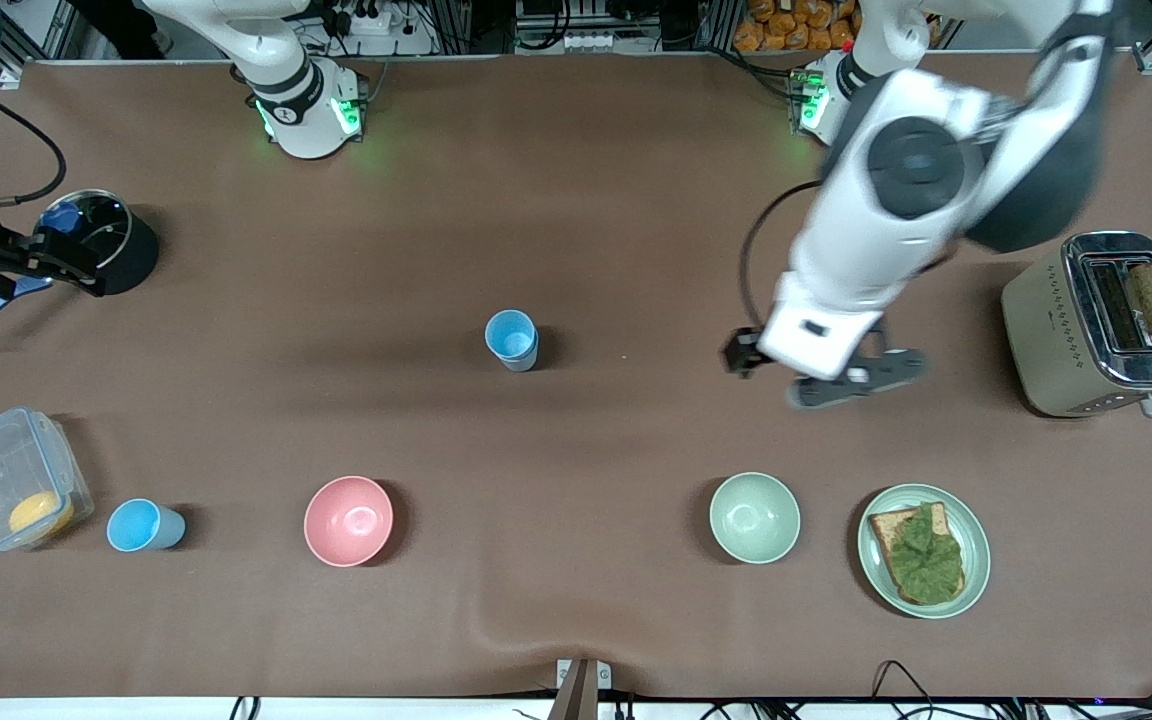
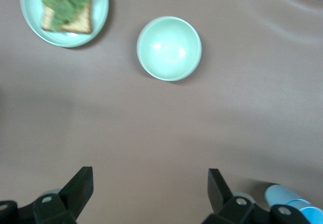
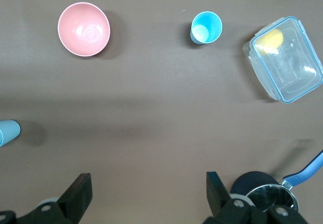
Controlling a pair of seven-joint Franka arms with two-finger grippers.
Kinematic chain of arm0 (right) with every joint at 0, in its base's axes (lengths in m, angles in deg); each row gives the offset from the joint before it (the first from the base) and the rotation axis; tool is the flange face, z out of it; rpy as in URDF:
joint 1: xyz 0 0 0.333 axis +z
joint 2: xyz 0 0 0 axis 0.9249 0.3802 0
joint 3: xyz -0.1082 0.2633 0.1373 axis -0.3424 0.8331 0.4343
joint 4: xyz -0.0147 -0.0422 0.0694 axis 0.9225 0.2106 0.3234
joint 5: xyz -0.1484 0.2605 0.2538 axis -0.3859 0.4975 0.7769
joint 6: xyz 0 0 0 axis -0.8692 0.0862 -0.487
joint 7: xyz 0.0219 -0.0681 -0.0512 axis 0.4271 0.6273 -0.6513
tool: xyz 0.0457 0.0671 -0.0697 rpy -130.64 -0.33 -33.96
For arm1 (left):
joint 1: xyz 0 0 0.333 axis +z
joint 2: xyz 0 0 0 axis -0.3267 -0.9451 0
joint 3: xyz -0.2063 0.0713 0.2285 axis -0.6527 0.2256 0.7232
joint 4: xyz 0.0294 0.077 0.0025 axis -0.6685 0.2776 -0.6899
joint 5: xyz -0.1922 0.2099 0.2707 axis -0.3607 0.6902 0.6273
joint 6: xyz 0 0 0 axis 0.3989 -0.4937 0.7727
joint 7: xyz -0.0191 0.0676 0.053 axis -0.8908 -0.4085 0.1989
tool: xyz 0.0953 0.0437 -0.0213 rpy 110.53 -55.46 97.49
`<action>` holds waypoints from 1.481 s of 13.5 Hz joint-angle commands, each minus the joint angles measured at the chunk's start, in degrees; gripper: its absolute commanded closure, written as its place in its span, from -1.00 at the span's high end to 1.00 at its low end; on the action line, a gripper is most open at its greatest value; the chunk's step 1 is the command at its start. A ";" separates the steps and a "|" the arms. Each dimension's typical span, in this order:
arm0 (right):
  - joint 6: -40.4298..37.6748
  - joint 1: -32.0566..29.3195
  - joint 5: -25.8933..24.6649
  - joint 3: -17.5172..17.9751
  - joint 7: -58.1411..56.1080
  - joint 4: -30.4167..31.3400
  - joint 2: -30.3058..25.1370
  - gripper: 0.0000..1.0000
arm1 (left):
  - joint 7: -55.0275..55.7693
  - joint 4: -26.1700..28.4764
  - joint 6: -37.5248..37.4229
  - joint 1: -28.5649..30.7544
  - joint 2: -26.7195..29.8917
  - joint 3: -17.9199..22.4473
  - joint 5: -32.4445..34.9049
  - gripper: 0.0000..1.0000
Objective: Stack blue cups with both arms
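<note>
Front view: 3 blue cups (image 1: 512, 339) (image 1: 143, 525), two stacked and one well apart, 2 bowls (image 1: 348, 520) (image 1: 754, 517).

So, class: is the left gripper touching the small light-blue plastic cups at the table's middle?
Apart. The front view shows bare table between the left gripper and the cups.

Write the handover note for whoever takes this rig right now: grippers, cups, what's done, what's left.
Left gripper: open, empty, over bare table between the middle blue cups and the toaster.
Right gripper: open, empty, over the right arm's end of the table beside the black pot.
Cups: all upright, two stacked and one apart. The third blue cup stands nearer the front camera, between the clear container and the pink bowl.
Done: two cups stacked; no cup is grasped.
Left: pick up the third cup, stack it into the other two.
</note>
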 commanded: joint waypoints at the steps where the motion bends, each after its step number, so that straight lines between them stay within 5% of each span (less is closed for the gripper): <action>1: -0.73 -0.97 -1.06 0.67 0.14 -0.22 0.05 1.00 | -6.87 3.14 -0.72 4.35 4.40 -1.05 0.84 1.00; 20: -2.14 -0.79 -1.06 0.67 0.14 -0.13 0.05 1.00 | -35.63 7.44 -11.44 19.66 17.14 -0.18 -5.92 1.00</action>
